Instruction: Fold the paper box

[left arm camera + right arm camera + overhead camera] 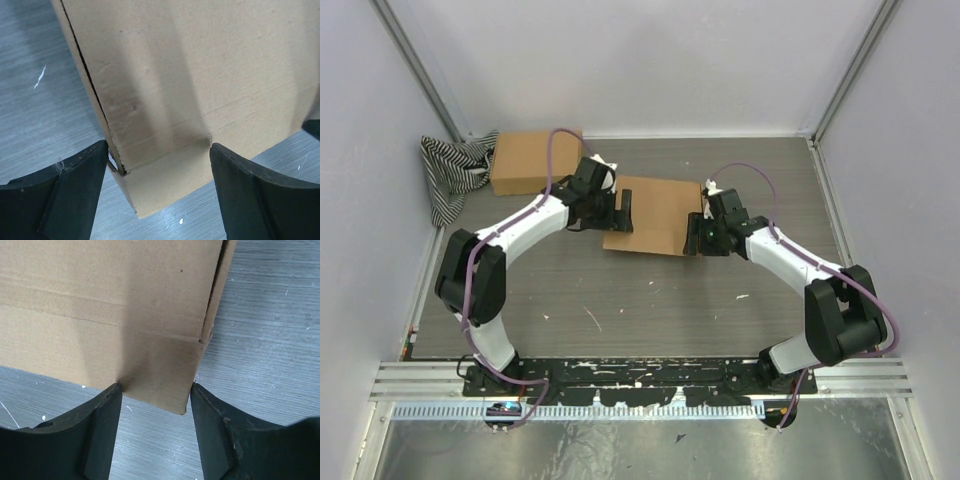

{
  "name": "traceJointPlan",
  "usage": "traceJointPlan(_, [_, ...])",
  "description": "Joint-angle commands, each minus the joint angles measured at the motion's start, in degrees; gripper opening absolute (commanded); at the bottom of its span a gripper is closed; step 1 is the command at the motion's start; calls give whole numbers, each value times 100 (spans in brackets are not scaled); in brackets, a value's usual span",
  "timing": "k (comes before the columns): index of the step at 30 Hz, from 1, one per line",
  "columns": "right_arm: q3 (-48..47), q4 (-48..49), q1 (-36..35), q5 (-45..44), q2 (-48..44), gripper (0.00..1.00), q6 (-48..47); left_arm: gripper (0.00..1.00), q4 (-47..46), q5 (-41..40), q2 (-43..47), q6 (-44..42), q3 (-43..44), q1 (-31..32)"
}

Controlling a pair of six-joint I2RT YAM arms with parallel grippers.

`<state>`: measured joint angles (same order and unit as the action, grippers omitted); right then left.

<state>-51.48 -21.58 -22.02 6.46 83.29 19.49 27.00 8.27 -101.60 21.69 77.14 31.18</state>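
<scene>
On table [620, 300]: paper box [658, 205] | left gripper [624, 212] spread astride left edge | right gripper [697, 234] spread astride right edge

The left arm [520, 225] and right arm [785, 258] wear white shells over the long links, with chunky black joint housings. A purple cable [550, 155] trails along each (looping free near the wrist). The left tool [159, 150] and right tool [156, 387] end in broad matte-black fingers [100, 425], lightly scuffed.
</scene>
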Motion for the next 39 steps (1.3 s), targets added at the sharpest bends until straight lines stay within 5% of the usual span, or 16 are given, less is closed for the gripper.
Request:
traceJointPlan(1, [-413, 2, -54, -40, -177, 61, 105, 88, 642, 120, -118, -9, 180, 39])
traceJointPlan(22, [-476, 61, -48, -435, 47, 74, 93, 97, 1003, -965, 1097, 117, -791, -53])
traceJointPlan(39, [-478, 234, -39, -101, 403, 72, -139, 90, 263, -104, 908, 529, -1305, 153])
